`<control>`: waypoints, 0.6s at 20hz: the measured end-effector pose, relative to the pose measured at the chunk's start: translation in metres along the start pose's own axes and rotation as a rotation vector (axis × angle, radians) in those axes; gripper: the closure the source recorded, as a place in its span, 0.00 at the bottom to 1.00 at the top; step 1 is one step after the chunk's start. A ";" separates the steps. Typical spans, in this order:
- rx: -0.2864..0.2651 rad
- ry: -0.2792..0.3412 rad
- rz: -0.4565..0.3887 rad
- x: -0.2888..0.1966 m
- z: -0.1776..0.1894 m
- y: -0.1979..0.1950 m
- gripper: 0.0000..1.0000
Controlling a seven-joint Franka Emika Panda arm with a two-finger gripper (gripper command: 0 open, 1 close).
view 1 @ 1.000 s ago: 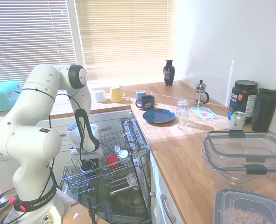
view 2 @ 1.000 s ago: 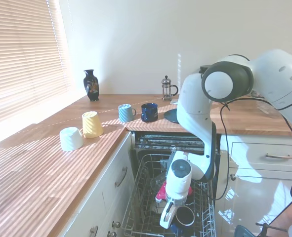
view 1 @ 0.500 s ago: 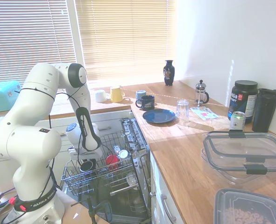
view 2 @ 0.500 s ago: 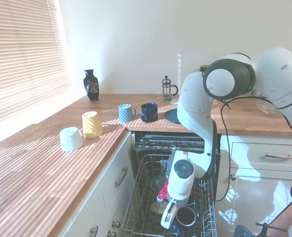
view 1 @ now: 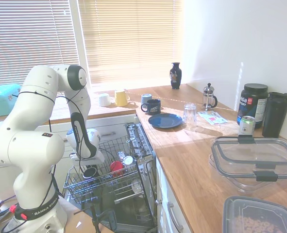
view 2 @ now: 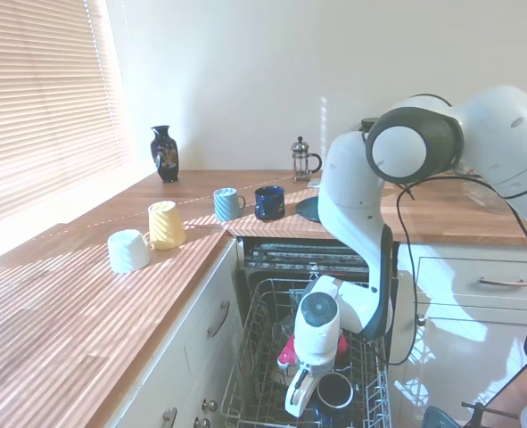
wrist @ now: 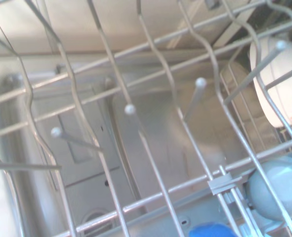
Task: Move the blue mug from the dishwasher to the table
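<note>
The blue mug stands upright in the wire rack of the open dishwasher, near the rack's front edge, its mouth up as if left there to be lifted out. The gripper hangs low over the rack, just beside the mug. One pale finger shows against the mug's side; I cannot tell how wide the fingers stand or whether they touch it. A red cup sits nearby, and the wooden surface waits above.
</note>
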State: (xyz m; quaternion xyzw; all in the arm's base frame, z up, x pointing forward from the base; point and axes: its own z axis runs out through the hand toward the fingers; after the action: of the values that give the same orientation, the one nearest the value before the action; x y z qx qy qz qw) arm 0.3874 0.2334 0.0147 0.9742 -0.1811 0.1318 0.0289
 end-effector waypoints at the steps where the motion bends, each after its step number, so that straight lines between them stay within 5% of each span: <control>1: -0.007 -0.001 0.000 0.000 -0.001 -0.002 1.00; 12: -0.050 -0.012 0.029 0.006 -0.039 -0.008 1.00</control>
State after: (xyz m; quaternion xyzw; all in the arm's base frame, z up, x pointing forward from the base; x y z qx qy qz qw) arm 0.3860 0.2433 0.0532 0.9711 -0.1988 0.1219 0.0505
